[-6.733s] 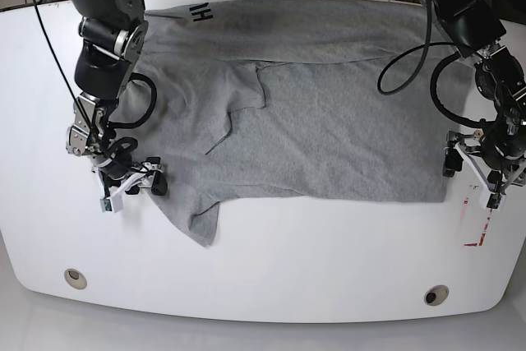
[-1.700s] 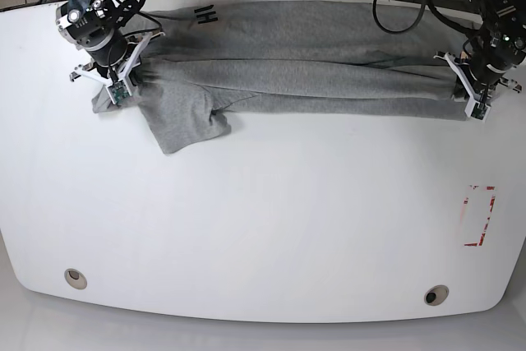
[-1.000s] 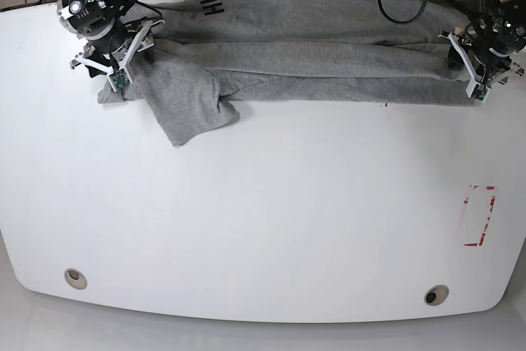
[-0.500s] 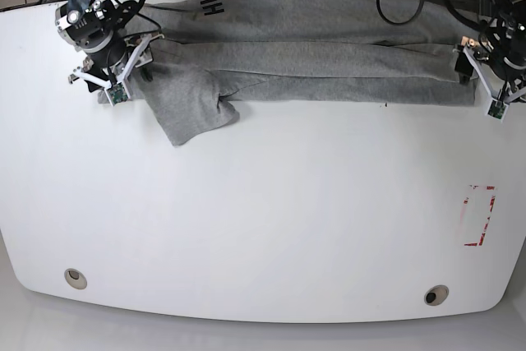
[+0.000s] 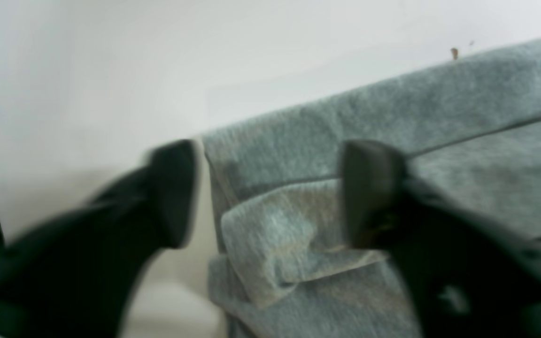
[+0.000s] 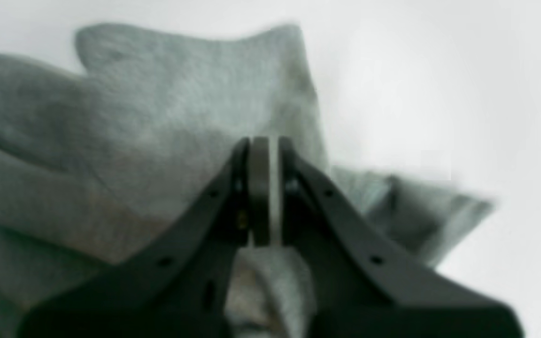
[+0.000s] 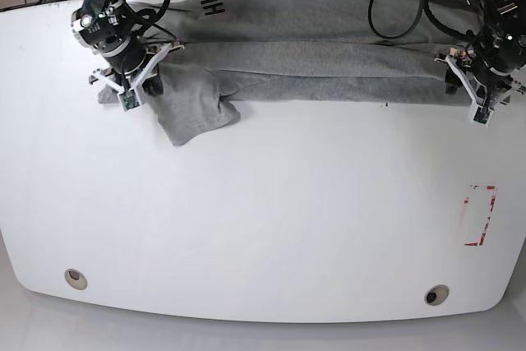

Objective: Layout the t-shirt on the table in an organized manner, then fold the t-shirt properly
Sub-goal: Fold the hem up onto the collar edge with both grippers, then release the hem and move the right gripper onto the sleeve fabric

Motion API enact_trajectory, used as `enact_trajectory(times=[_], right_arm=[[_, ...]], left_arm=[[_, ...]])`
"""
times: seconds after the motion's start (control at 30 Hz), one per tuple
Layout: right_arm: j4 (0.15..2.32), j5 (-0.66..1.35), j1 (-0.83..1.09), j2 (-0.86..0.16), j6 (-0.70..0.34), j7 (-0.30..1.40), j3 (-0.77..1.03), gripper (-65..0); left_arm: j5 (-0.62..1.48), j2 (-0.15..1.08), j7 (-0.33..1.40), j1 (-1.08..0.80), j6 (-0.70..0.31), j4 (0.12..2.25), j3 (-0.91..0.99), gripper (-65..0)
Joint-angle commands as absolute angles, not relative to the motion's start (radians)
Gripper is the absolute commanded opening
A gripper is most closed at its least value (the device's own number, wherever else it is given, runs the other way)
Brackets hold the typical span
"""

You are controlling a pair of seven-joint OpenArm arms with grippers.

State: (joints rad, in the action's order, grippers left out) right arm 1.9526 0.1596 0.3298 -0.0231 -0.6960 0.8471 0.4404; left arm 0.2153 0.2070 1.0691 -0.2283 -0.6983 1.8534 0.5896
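The grey t-shirt [image 7: 312, 71] lies folded into a long band along the table's [image 7: 263, 219] far edge, with one sleeve [image 7: 193, 113] sticking out toward me and black lettering [image 7: 205, 10] at the back. My right gripper [image 7: 123, 92] sits at the band's left end. In its wrist view the right gripper [image 6: 263, 188] is shut above the t-shirt [image 6: 158, 117], with no cloth visible between the tips. My left gripper [image 7: 477, 104] is at the band's right end. Seen from the wrist, the left gripper [image 5: 270, 192] is open and straddles a folded corner of the t-shirt [image 5: 392, 108].
A red-and-white rectangular mark [image 7: 479, 215] is on the table at the right. Two round metal grommets [image 7: 75, 278] [image 7: 435, 295] sit near the front edge. Cables hang behind the table's far edge, close to both arms.
Since the oldest frame the flat shirt has been folded into a narrow band. In the last half second the right gripper shut and shifted right, and the left gripper moved left over the shirt's corner.
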Motion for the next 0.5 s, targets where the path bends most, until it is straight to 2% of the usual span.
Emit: enact_trajectory(times=[0.0, 0.07, 0.13, 0.47], right_arm=[[1.936, 0.176, 0.344, -0.025, -0.698, 0.825, 0.443, -64.5], [1.916, 0.176, 0.363, -0.025, -0.698, 0.820, 0.443, -64.5], [1.894, 0.176, 0.374, -0.028, -0.698, 0.814, 0.446, -64.5], [1.719, 0.176, 0.340, -0.110, -0.698, 0.731, 0.444, -64.5]], left_arm=[[0.182, 0.226, 1.064, -0.220, -0.698, 1.797, 0.599, -48.5], [0.177, 0.226, 1.064, -0.222, -0.698, 1.762, 0.599, -56.5], [0.174, 0.229, 1.064, -0.228, -0.698, 1.727, 0.599, -60.7], [0.174, 0.248, 0.993, -0.231, -0.698, 1.604, 0.587, -58.1]])
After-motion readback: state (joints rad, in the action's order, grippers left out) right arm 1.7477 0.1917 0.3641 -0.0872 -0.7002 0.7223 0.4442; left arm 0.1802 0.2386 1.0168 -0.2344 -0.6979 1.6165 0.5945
